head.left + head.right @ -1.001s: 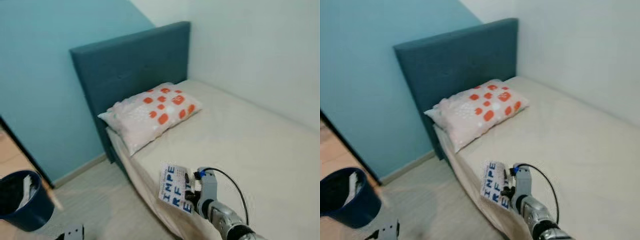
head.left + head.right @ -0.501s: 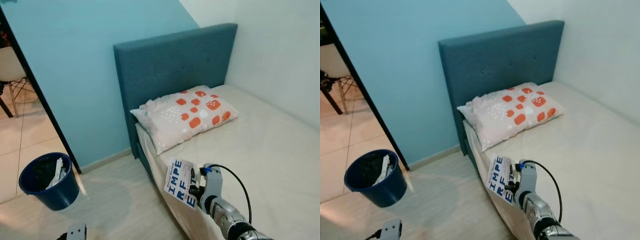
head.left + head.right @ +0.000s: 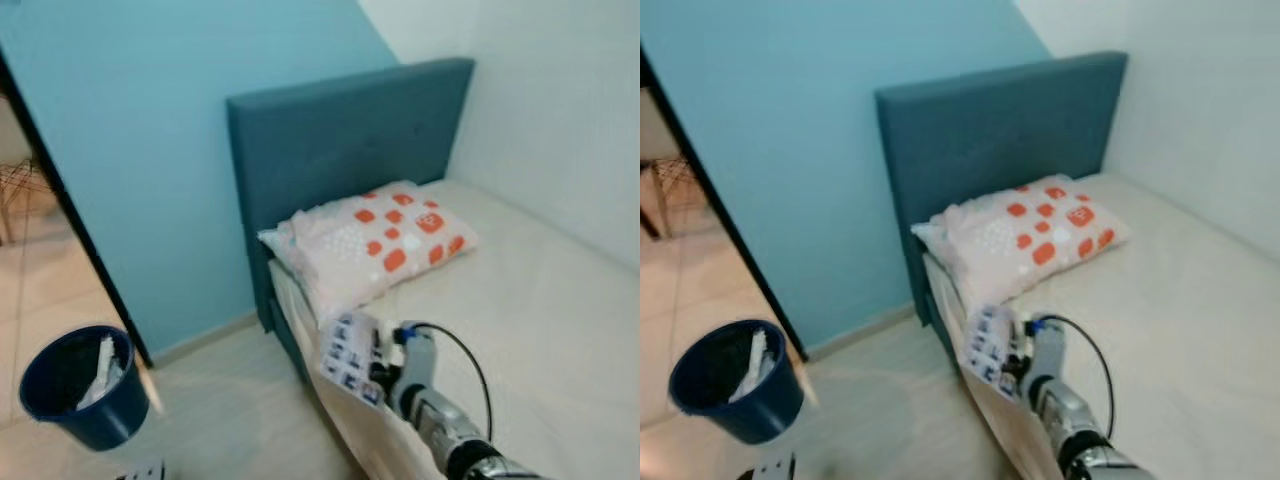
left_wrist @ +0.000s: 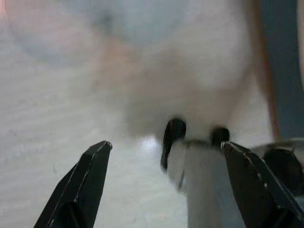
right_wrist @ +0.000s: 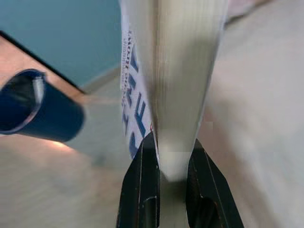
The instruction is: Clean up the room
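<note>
- Left eye view: a book (image 3: 350, 358) is held upright at lower centre of the frame by the right gripper (image 3: 380, 368), clamped on it, over the near edge of the bed (image 3: 520, 300). A bin (image 3: 75, 385) with paper in it stands at lower left, well apart from the book. A pillow (image 3: 370, 245) lies at mid-frame against the headboard (image 3: 340, 140).
- Right eye view: the same layout is seen; the bin (image 3: 735, 380) sits beside a dark door frame (image 3: 720, 220) on the left, with bare floor (image 3: 870, 410) between it and the bed.
- Left wrist view: the left gripper (image 4: 166, 180) is seen with its fingers spread wide and nothing between them, above blurred pale floor.
- Right wrist view: the book (image 5: 175, 71) is pinched by its lower edge between the fingers (image 5: 142, 190); the bin (image 5: 33, 109) is seen at the left of the frame.
- Risk, as a judgement: the book is gripped only at one narrow edge, so it could pivot or slip out while walking. The bed corner and the door frame could be clipped on a turn.
</note>
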`<state>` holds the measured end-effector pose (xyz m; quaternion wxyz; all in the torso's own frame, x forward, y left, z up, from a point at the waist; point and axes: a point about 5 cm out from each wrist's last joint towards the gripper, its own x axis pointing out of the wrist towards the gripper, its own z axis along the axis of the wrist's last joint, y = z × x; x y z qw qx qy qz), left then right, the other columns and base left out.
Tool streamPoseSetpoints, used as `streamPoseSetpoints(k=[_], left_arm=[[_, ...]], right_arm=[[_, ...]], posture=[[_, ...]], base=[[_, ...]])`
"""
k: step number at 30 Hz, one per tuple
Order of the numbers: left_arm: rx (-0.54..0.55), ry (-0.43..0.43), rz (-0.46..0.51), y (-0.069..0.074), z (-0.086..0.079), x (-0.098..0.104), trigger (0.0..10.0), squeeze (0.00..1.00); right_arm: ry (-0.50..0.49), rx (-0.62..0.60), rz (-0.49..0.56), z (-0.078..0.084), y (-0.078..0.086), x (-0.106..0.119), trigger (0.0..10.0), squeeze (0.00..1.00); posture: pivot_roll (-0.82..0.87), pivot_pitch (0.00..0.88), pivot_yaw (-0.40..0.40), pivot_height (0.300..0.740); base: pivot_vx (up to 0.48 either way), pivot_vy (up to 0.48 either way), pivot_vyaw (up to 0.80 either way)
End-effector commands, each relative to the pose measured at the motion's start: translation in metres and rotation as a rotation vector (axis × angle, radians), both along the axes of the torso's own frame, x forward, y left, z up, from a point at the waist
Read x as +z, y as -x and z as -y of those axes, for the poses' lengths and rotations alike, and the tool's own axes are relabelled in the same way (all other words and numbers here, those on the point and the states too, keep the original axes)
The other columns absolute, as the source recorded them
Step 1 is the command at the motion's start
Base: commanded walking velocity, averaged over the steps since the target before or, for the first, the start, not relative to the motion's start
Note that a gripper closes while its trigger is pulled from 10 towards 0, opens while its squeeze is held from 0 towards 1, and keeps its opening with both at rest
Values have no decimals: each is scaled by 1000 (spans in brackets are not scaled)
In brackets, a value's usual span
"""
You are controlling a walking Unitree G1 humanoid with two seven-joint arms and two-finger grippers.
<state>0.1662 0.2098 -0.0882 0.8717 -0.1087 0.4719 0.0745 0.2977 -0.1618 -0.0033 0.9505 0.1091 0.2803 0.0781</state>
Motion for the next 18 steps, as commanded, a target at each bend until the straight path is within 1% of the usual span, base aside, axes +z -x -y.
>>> streamPoseSetpoints(k=[1, 8, 10, 13, 15, 16, 18], left_arm=[[-9, 1, -26, 7, 1, -3, 10000, 0], [-22, -3, -29, 8, 0, -4, 10000, 0], [-27, -3, -29, 8, 0, -3, 10000, 0], [-30, -3, -28, 7, 0, -3, 10000, 0], [-35, -2, -25, 6, 1, -3, 10000, 0], [-35, -2, -25, 6, 1, -3, 10000, 0], [-40, 0, -22, 4, 2, -2, 10000, 0]], right_arm=[[6, -60, 12, 12, 0, 2, 10000, 0], [14, -116, -1, 18, 1, 0, 10000, 0], [21, -124, -14, 20, 1, -1, 10000, 0], [15, -142, -22, 21, 2, -1, 10000, 0], [-4, -182, -20, 26, 2, -1, 10000, 0], [-4, -182, -20, 26, 2, -1, 10000, 0], [-26, -233, -13, 33, 2, 1, 10000, 0]], posture=[[-82, 23, 10, 740], [-85, 23, 15, 740], [-87, 22, 17, 740], [-89, 23, 18, 740], [-91, 23, 20, 740], [-91, 23, 20, 740], [-91, 26, 19, 740]], base=[[371, 0, 0], [376, 0, 0], [379, 0, -500], [379, 0, -763], [379, 0, -750], [379, 0, -744], [381, 0, -744]])
